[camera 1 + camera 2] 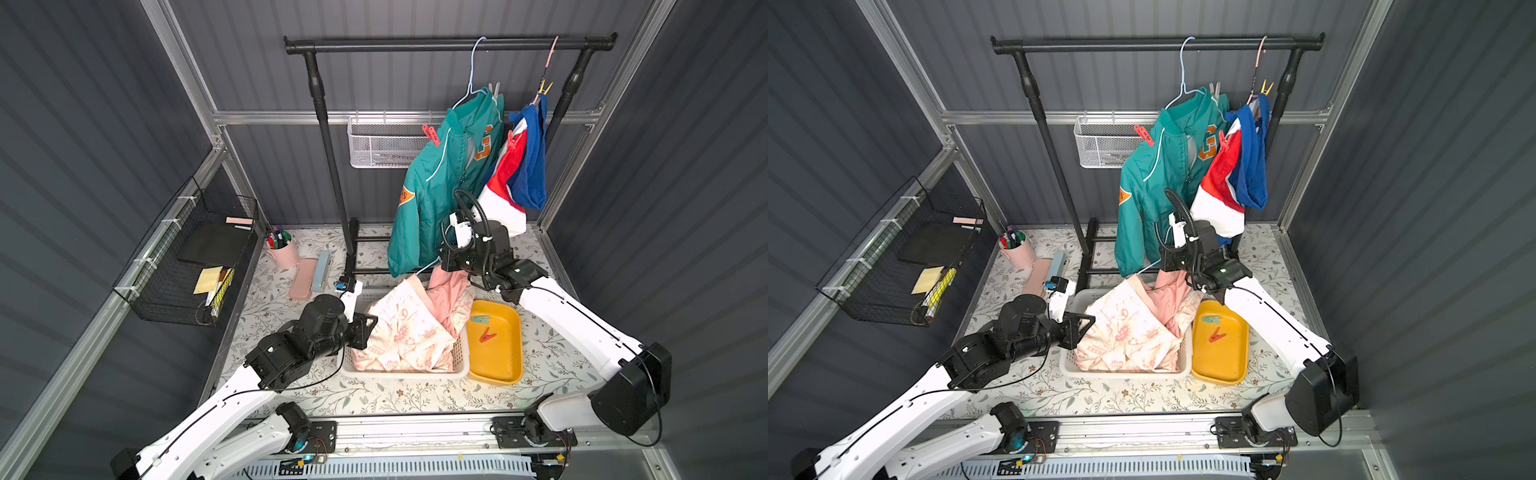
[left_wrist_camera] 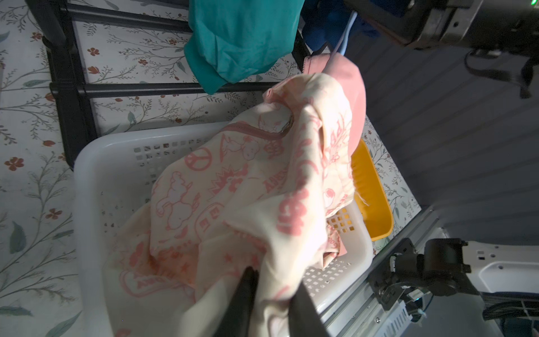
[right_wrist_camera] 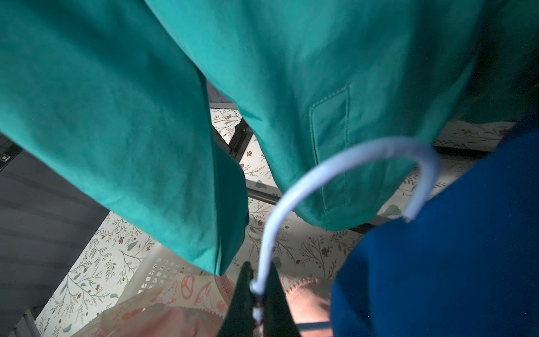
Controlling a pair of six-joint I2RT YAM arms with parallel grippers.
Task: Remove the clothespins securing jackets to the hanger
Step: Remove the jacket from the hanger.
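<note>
The cream-and-pink jacket [image 1: 407, 328] [image 2: 248, 189] lies heaped in a white basket [image 1: 407, 372]. My left gripper [image 1: 370, 328] [image 2: 272, 277] is shut on a fold of it. Above the basket's far edge, my right gripper [image 1: 442, 266] [image 3: 259, 268] is shut on the neck of a pale blue hanger [image 3: 320, 166]. The teal jacket [image 1: 444, 178] hangs on the rail with a red clothespin [image 1: 431, 135] and a grey one [image 1: 495, 89]. The red-white-blue jacket [image 1: 519, 166] carries a red clothespin [image 1: 512, 141] and a yellow one [image 1: 545, 88].
A yellow tray [image 1: 494, 365] right of the basket holds a teal clothespin [image 1: 481, 319] and a red clothespin [image 1: 488, 335]. The black rack [image 1: 415, 43] stands at the back, with a white mesh basket [image 1: 382, 143] behind it. A pink pen cup [image 1: 282, 249] sits at the left.
</note>
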